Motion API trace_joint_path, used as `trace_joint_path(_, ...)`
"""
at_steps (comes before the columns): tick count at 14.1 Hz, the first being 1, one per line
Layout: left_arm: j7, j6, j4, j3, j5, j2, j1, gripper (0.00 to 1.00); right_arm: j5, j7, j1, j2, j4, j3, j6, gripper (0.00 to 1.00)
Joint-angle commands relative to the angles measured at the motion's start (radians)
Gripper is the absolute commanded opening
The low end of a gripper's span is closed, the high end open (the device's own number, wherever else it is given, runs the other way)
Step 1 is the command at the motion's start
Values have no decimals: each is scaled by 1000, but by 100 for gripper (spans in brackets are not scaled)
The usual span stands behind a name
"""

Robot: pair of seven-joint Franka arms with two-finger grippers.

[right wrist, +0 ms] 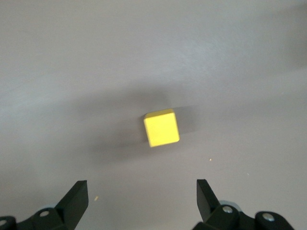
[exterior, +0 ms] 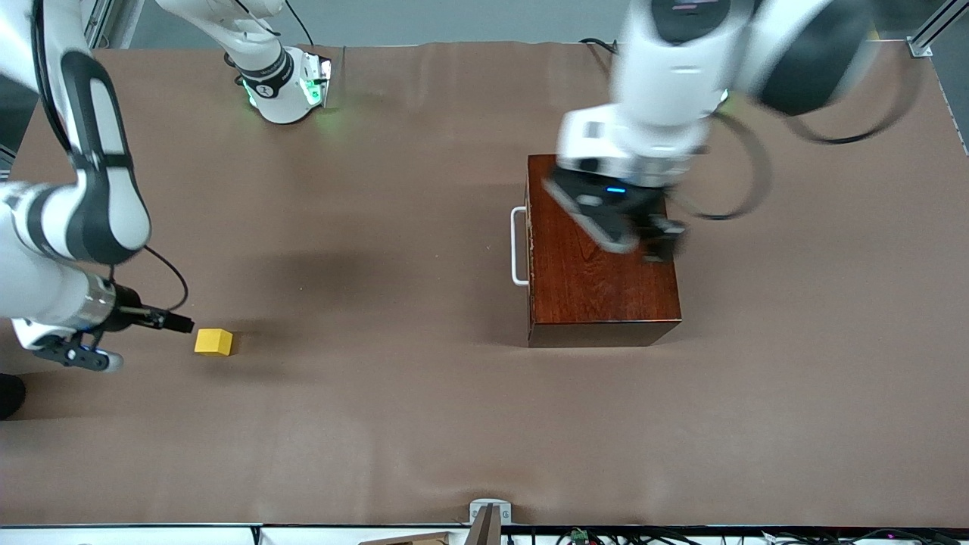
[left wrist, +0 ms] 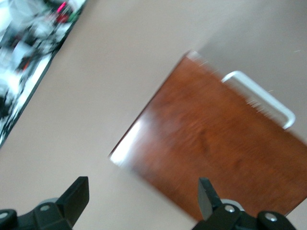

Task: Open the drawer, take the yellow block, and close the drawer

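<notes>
The dark reddish-brown wooden box (exterior: 598,280) stands toward the left arm's end of the table. Its drawer is pushed in flush, and the drawer's white bar handle (exterior: 519,246) faces the right arm's end. My left gripper (exterior: 642,241) hangs open over the box top with nothing between its fingers; in the left wrist view this gripper (left wrist: 143,194) is above an edge of the box (left wrist: 211,148), with the handle (left wrist: 261,96) farther off. The yellow block (exterior: 213,341) lies on the bare table toward the right arm's end. My right gripper (exterior: 83,356) is beside it, open and empty. In the right wrist view the block (right wrist: 161,127) lies ahead of the open right gripper (right wrist: 142,194), apart from it.
The right arm's base (exterior: 284,83) stands at the back of the brown table cover. A small metal bracket (exterior: 488,515) sits at the table's front edge. Black cable loops (exterior: 746,178) hang from the left arm beside the box.
</notes>
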Motion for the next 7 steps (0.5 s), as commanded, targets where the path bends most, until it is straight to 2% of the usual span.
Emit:
trace_joint_path(1, -6, -41, -39, -7, -45, -58, 157, 100, -10, -51, 34, -121, -29, 0, -75, 100)
trace_joint_path(3, -11, -41, -39, -10, -87, -67, 257, 100, -10, -58, 36, -181, -22, 0, -150, 100)
trace_joint_path(5, -11, -46, -39, -8, -180, -84, 346, 100, -10, -60, 39, -250, -20, 2, -223, 100)
trace_joint_path(7, -23, -95, -42, 24, -194, -109, 368, 100, -10, -63, 43, -311, -20, 3, -291, 100)
